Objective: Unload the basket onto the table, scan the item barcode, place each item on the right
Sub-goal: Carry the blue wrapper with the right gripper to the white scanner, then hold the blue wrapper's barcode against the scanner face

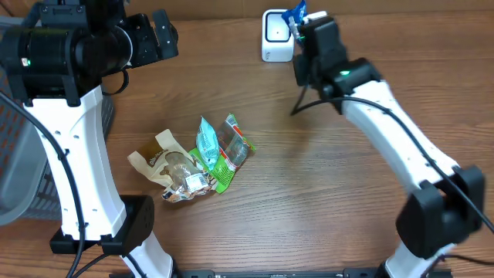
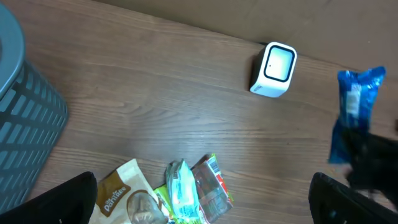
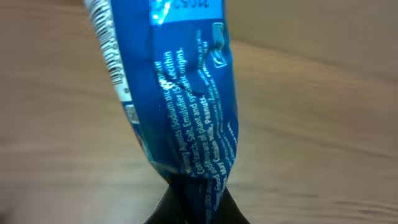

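Your left gripper (image 1: pixel 162 37) hangs idle, jaws wide apart, up-left of the snack pile (image 1: pixel 197 158). Your right gripper (image 1: pixel 299 31) is clamped on one end of the blue packet (image 1: pixel 296 13), standing it up just beside the scanner (image 1: pixel 276 35), presumably to present the code. The barcode (image 3: pixel 107 50) curls round the packet's edge and is mostly cut off.

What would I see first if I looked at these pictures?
The shiny blue packet fills the right wrist view, pinched at its lower end by the right gripper. From overhead it sits right beside the white scanner at the far edge of the table. A heap of snack bags lies mid-table.
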### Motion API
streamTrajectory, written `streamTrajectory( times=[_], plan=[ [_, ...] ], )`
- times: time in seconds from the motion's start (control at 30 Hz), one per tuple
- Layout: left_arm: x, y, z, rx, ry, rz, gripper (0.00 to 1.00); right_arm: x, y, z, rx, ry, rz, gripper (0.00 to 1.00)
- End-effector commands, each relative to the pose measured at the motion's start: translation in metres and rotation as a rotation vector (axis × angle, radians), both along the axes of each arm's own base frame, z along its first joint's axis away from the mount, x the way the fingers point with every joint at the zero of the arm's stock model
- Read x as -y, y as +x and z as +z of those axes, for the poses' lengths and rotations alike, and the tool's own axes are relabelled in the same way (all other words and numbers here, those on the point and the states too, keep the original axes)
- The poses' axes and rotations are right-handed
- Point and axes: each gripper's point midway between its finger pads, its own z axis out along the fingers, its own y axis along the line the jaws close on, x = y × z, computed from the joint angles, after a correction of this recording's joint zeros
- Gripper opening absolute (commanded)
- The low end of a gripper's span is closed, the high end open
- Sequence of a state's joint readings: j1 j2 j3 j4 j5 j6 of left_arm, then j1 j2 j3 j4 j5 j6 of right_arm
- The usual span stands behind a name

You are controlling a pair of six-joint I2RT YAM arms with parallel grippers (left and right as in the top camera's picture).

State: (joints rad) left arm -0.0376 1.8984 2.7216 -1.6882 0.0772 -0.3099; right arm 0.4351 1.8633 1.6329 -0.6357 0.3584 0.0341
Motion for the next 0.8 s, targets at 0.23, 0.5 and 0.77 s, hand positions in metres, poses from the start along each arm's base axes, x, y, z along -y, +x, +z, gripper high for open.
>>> streamTrajectory(
  times=[0.23,0.5,0.77],
  plan=[
    [0.000,0.000,-0.001,-0.001,0.020,-0.015,1.00,0.039,0.072,-0.005,0.246,-0.597,-0.096,0.04],
    [0.000,0.000,-0.001,-0.001,0.020,-0.015,1.00,0.023,0.110,-0.017,0.417,-0.653,-0.092,0.04],
    [0.000,0.000,-0.001,-0.001,0.020,-0.015,1.00,0.017,0.124,-0.048,0.475,-0.732,-0.081,0.04]
  ],
)
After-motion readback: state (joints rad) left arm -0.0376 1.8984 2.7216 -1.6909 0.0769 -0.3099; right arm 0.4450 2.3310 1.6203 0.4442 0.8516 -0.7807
